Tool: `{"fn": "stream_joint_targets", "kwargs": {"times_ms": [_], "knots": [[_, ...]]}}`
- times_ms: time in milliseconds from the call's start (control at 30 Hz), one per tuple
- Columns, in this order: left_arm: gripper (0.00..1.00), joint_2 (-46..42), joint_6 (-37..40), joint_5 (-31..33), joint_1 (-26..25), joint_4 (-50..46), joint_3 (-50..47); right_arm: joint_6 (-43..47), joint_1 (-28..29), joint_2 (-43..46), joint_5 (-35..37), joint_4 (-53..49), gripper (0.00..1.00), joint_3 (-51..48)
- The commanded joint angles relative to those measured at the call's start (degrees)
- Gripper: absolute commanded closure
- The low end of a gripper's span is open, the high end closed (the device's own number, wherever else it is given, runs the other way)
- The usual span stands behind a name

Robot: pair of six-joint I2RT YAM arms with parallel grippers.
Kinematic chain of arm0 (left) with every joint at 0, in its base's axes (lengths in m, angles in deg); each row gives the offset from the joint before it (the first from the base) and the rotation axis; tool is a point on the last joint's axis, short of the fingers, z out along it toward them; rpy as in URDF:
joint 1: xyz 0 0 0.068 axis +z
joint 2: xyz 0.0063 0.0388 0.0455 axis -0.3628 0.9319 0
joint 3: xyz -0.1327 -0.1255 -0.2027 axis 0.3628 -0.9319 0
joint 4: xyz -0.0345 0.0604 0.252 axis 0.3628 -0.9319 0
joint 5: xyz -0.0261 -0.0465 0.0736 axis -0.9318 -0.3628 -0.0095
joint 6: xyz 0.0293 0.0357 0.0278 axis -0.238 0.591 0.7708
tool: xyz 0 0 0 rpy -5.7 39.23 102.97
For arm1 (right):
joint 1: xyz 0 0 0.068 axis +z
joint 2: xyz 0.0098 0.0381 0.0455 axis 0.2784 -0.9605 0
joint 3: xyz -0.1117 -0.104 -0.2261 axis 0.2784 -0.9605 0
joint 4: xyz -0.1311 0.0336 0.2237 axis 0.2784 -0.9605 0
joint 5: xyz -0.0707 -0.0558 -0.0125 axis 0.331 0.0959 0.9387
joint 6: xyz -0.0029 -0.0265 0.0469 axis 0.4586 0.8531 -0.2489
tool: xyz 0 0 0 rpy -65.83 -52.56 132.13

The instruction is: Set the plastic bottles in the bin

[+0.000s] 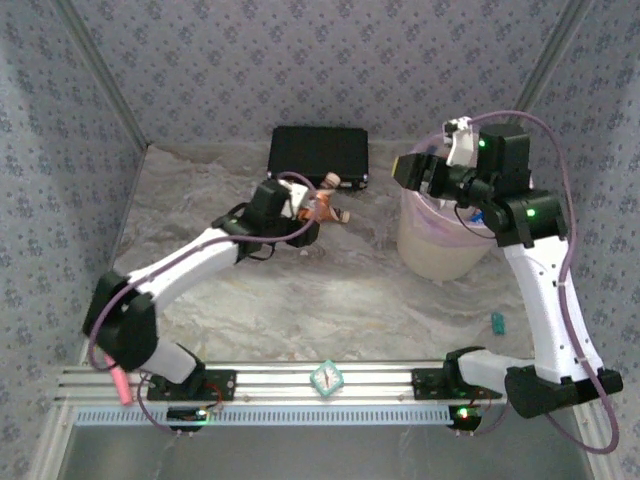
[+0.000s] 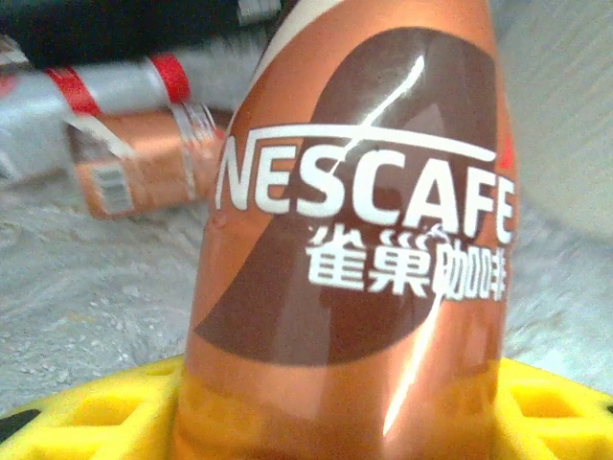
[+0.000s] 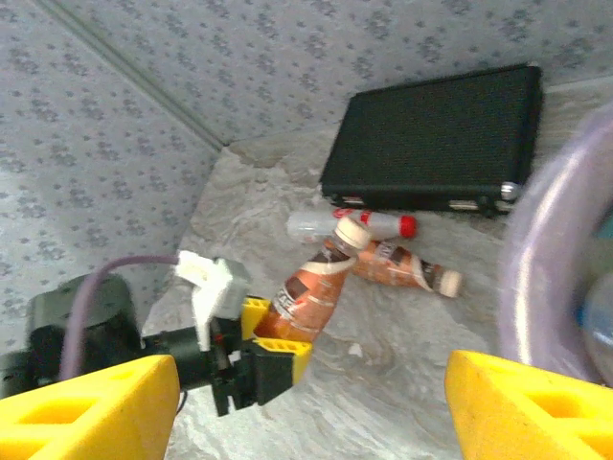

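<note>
**Low grip, leaning bottle**

My left gripper (image 3: 273,337) has its jaws closed on the base of the Nescafé bottle (image 3: 311,287). The bottle tilts cap-up near the black case (image 3: 431,134), well apart from the bin (image 1: 430,250). Held this low, it could pivot or slip out. My right gripper (image 1: 415,168) hangs open and empty above the bin, where my arms could clash.

A glossy orange-brown plastic bottle (image 2: 354,240) with white NESCAFE lettering fills the foreground, its lower end seated between the yellow fingers (image 2: 86,412) of the left gripper (image 2: 335,426). Behind it at left, a second orange-brown bottle (image 2: 144,163) and a clear red-banded bottle (image 2: 120,88) lie on the pale marbled table (image 2: 96,287), before a flat black case (image 2: 96,24).
</note>
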Motion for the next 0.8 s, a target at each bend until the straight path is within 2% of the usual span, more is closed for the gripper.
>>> {"fn": "stream_joint_targets", "kwargs": {"times_ms": [0,100,233,367,567,700,767], "knots": [[0.65,-6.7,-8.4,-5.7,0.2,17.5,-6.1,-5.1,2.9,-0.6,-2.2,8.5,0.24,-1.5],[0.67,-10.0,-11.7,-7.3,0.0,23.4,-7.4,-8.2,7.6,-1.3,-2.3,15.5,0.24,-5.1],[0.69,-11.2,-13.8,-8.9,-0.9,28.4,-7.5,-9.0,12.6,-4.1,-1.5,18.2,0.25,-6.0],[0.69,-11.3,-13.9,-8.2,-3.2,31.1,-7.6,-8.9,13.4,-6.8,-1.2,18.9,0.28,-5.0],[0.69,-11.7,-11.7,-6.2,-6.8,30.1,-6.3,-7.4,13.2,-11.8,-2.0,20.2,0.28,-1.2],[0.69,-11.9,-12.2,-6.1,-7.3,31.3,-6.3,-8.1,13.5,-13.2,-2.9,22.0,0.38,-0.7],[0.69,-11.7,-12.3,-6.4,-7.5,31.6,-6.3,-8.2,13.7,-13.3,-2.5,22.3,0.48,-1.0]]}}
